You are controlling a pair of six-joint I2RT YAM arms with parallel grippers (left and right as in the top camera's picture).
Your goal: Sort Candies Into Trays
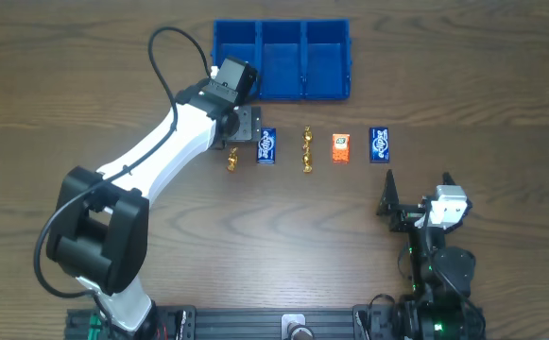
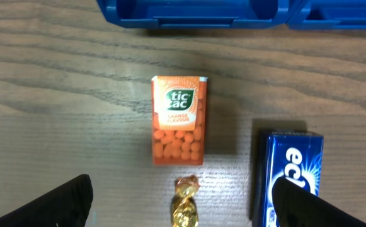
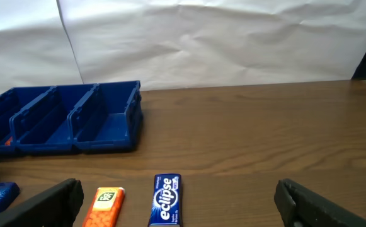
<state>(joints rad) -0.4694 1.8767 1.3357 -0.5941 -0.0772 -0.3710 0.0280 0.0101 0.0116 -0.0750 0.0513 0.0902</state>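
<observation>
Candies: orange box [image 1: 340, 148], two blue boxes [image 1: 266, 146] [image 1: 379, 144] and three gold sweets [image 1: 231, 161] [image 1: 306, 151], in a row on the table [image 1: 501, 94] near the tray [image 1: 282, 93]. Left gripper [image 1: 246, 123] hangs above the row, fingers apart. Right gripper [image 1: 418, 184], fingers apart, sits near its base.

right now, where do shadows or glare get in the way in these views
Left wrist view: the orange candy box casts a soft shadow toward the blue pack, no glare. Top view: the table is evenly lit. Right wrist view: a pale sheen lies on the far table, and the blue tray is darker inside.
</observation>
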